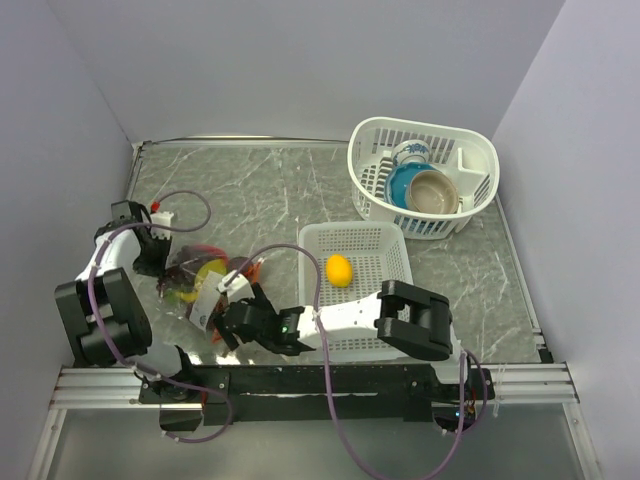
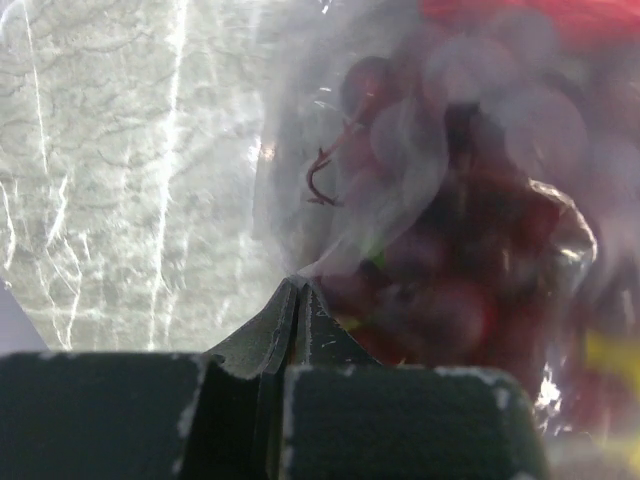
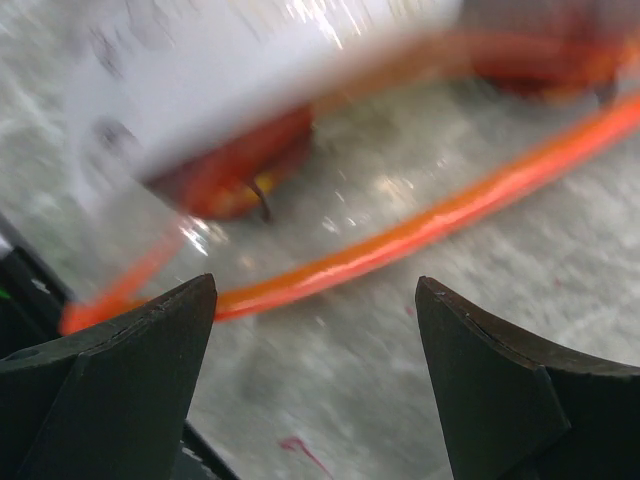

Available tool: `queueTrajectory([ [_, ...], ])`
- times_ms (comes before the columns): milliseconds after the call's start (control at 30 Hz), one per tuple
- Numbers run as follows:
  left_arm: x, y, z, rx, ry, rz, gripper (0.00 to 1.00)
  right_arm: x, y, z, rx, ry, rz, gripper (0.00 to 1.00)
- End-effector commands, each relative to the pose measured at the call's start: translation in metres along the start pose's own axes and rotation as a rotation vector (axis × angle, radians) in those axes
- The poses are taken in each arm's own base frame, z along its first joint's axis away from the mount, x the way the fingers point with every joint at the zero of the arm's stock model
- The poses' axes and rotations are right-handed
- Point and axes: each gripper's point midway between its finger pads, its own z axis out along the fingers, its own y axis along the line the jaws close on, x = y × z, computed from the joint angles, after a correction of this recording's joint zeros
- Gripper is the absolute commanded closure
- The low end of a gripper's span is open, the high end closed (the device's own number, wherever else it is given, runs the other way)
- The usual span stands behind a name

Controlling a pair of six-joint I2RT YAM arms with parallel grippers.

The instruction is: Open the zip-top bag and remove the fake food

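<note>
The zip-top bag (image 1: 200,282) lies left of centre, clear and crinkly, with fake food inside. In the left wrist view purple grapes (image 2: 450,250) show through the film. My left gripper (image 2: 297,285) is shut, its tips pinching a fold of the bag (image 2: 330,200) at the bag's far-left side (image 1: 160,262). My right gripper (image 3: 315,290) stands open just before the bag's orange-red zipper strip (image 3: 400,240), which gapes in a loop; a red piece (image 3: 235,175) lies inside. A yellow-orange round fruit (image 1: 339,270) rests in the flat white basket (image 1: 375,240).
A taller white basket (image 1: 470,160) at the back right holds a blue bowl (image 1: 405,185) and a tan bowl (image 1: 433,192). Walls close in on three sides. The right arm's elbow (image 1: 412,318) lies over the flat basket's near edge.
</note>
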Motion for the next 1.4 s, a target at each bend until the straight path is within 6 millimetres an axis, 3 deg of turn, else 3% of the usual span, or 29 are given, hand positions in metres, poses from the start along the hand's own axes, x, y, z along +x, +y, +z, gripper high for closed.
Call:
queueTrajectory([
  [0,0.002,0.022,0.020,-0.095,0.040,0.014,0.99,-0.029,-0.002,-0.013,-0.005,-0.082,0.041,0.11],
  [133,0.003,0.023,0.030,-0.091,0.060,0.012,0.99,-0.035,-0.006,-0.010,0.011,-0.091,0.037,0.12],
  [367,0.007,0.021,0.029,-0.089,0.062,0.018,0.99,-0.050,-0.009,-0.010,0.016,-0.123,0.031,0.12],
  [600,0.010,0.016,0.028,-0.071,0.065,0.022,0.99,-0.080,0.011,-0.009,-0.028,-0.169,0.007,0.12],
  [800,0.008,0.016,0.023,-0.070,0.054,0.029,0.99,-0.084,0.023,0.000,-0.064,-0.166,-0.022,0.12],
  [900,0.008,0.016,0.023,-0.072,0.056,0.030,0.99,-0.069,0.030,0.015,-0.079,-0.117,-0.054,0.12],
  [1067,0.008,0.016,0.024,-0.070,0.057,0.036,0.99,-0.050,0.026,0.026,-0.073,-0.072,-0.075,0.13],
  [1167,0.010,0.016,0.026,-0.070,0.064,0.040,0.99,-0.042,0.019,0.023,-0.062,-0.066,-0.076,0.13],
  [1367,0.012,0.015,0.032,-0.061,0.078,0.027,0.99,-0.049,0.009,0.011,-0.069,-0.093,-0.054,0.13],
])
